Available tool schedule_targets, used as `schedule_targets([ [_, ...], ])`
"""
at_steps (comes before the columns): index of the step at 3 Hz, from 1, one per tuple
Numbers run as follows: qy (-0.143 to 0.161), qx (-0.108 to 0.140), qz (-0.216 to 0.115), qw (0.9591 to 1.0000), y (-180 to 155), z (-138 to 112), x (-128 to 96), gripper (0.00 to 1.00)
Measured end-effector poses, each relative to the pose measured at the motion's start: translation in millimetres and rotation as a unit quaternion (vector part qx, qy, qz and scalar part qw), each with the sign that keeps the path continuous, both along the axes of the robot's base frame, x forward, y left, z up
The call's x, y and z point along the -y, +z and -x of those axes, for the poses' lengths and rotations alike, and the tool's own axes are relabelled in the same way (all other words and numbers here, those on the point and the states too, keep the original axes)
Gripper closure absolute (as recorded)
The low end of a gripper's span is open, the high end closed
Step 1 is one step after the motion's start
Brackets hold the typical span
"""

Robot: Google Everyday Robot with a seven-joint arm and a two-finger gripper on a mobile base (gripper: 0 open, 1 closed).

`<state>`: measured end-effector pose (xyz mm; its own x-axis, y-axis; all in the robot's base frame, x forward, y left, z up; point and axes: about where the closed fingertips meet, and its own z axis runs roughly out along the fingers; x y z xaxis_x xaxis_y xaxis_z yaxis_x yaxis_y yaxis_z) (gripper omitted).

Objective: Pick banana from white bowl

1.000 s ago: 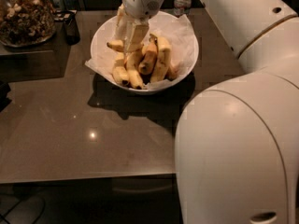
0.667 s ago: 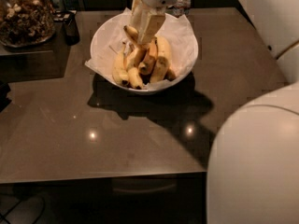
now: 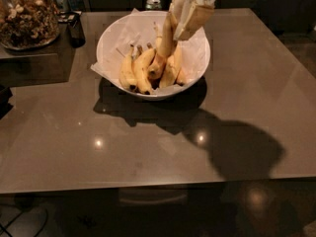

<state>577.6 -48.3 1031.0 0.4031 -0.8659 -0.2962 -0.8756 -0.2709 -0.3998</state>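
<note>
Table (image 3: 148,152): a dark brown glossy top is seen filling most of the view; two small light reflections are caught on it near the front.
Shadows: a broad dark shadow (image 3: 237,149) is cast on the table's right half, and a second one lies under the bowl.
Room: a dark background is seen behind the far edge, and little of it can be made out.
Side surface: a darker ledge (image 3: 34,65) is set against the table's left edge.
Glass jar of nuts (image 3: 27,14): placed at the far left on that ledge, filled with mixed nuts.
Small dark container (image 3: 75,27): stood between the jar and the bowl.
Metal can top (image 3: 153,4): seen just behind the bowl's far rim.
White bowl (image 3: 203,58): set on the far middle of the table and lined with crumpled white paper (image 3: 131,28).
Other bananas (image 3: 129,73): several short yellow ones are laid in the bowl, dark tips toward the front.
Banana (image 3: 163,48): held steeply tilted, its upper part in the claw and its lower tip among the others in the bowl.
Gripper (image 3: 185,19): positioned above the bowl's far right side, its fingers closed around the banana.
</note>
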Motion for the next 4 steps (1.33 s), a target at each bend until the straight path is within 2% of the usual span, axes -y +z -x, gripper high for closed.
schedule_targets([
  [1,-0.029,-0.016,-0.035,0.9988,9,37,23,1.0],
  [2,-0.054,-0.036,-0.073,0.9952,18,76,40,1.0],
  [3,-0.075,-0.066,-0.106,0.9893,23,111,52,1.0],
  [4,-0.083,-0.083,-0.132,0.9842,29,138,57,1.0],
])
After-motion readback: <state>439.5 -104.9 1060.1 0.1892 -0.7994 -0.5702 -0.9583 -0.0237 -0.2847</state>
